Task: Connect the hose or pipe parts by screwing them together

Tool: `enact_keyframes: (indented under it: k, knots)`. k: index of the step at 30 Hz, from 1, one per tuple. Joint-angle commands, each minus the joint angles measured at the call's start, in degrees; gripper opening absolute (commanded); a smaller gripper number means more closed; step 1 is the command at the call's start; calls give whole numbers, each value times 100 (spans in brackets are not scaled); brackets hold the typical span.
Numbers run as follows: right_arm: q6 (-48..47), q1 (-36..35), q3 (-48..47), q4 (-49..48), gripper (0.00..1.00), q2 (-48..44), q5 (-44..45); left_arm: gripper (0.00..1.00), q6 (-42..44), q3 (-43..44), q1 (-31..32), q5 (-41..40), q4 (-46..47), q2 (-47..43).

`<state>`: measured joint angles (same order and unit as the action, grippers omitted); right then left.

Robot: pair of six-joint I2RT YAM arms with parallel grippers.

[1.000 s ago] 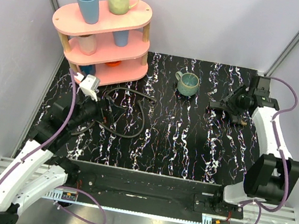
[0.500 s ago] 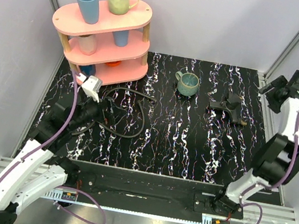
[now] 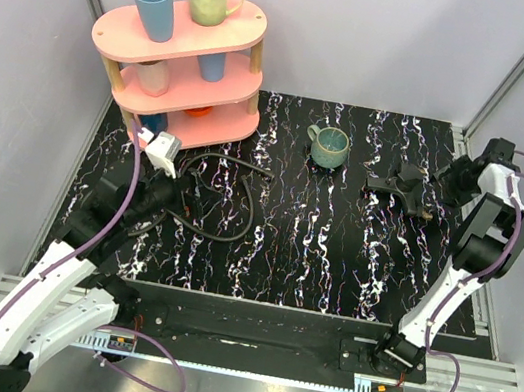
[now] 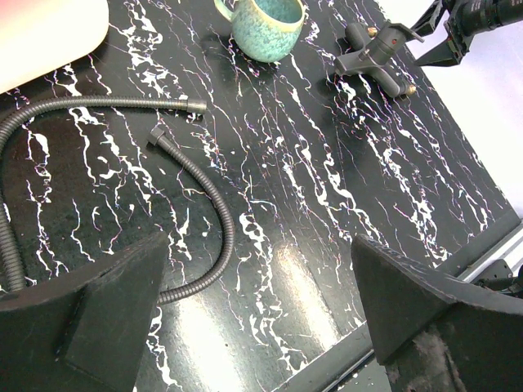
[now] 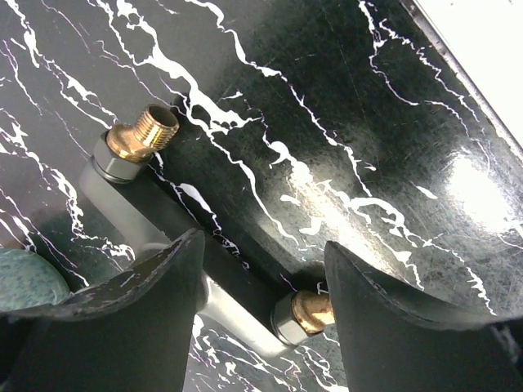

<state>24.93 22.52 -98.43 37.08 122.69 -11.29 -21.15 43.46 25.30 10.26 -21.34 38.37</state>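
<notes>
Black white-veined counter between pale walls carries one pink three-tier shelf at the back left, with two cups on its top tier and two on the middle one. One teal mug stands alone mid-counter. Thin dark hoses lie curled in front of the shelf on the left half. Two free ends show, but the tangle hides how many hoses there are. One end points right, toward the mug.

One dark grey fan-shaped piece lies flat at the far right, just right of the mug, its long axis running roughly front to back. Two threaded brass tips show on it.

Each of the two arms has one gripper. Left gripper hangs over the hoses, jaws spread wide and holding nothing. Right gripper hovers near the fan-shaped piece, jaws apart, not touching it.
</notes>
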Motion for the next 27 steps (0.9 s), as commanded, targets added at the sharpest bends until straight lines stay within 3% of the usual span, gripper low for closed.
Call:
enact_keyframes:
  k: [1, 13, 23, 27]
  knots:
    - [47, 24, -133, 115, 69, 26, -67, 99, 76, 83, 19, -86, 104, 30]
    - [-49, -2, 1272, -289, 66, -614, -725, 99, 58, 101, 19, 28, 113, 4]
    - [-190, -318, 2793, -728, 64, -1853, -1244, 99, 40, 75, 28, 117, 165, -145]
    - [-461, -363, 3224, -1070, 69, -2424, -1279, 99, 40, 66, 19, 108, 157, -154]
